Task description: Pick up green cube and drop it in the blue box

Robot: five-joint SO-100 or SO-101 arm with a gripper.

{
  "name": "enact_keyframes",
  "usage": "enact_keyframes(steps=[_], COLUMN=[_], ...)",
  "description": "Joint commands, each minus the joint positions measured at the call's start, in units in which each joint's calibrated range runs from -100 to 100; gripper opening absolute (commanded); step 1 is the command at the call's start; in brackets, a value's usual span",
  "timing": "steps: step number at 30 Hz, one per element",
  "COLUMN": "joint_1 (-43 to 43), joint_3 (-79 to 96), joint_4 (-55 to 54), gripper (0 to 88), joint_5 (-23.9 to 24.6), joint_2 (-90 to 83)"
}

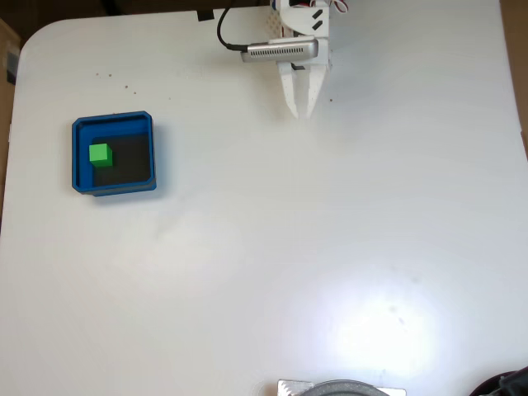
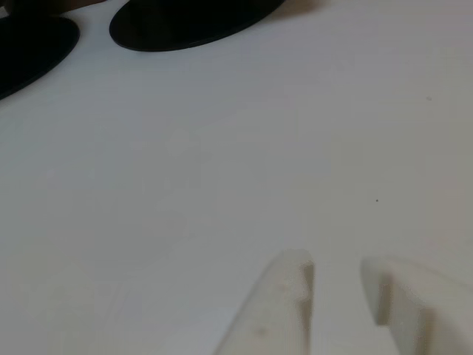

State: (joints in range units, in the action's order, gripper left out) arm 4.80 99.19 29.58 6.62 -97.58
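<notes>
A white tabletop (image 1: 272,247) with rounded corners is seen in the fixed view; a grey round object (image 1: 342,388) is cut off at its bottom edge.

Above the gripper (image 1: 302,113), the arm (image 1: 301,21) is cut off by the top edge of the fixed view. A grey round object (image 1: 342,388) is cropped by the bottom edge, a dark shape (image 1: 507,385) by the corner. In the other view the fingers (image 2: 277,310) are blurred and cut off below; two black discs (image 2: 185,18) beyond them are clipped above, their nature unclear
</notes>
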Motion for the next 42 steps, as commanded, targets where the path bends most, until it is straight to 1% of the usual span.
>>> enact_keyframes(steps=[1,19,26,42], joint_1=[0.1,0.2,0.5,0.4], joint_3=[0.2,0.1,0.2,0.3], joint_4=[-1.2,-1.4,-1.2,-1.2], gripper=[1.4,1.3,1.3,1.3], joint_5=[-0.2,-0.5,-4.1,-3.7], joint_2=[-1.2,-1.1,-1.1,-1.2])
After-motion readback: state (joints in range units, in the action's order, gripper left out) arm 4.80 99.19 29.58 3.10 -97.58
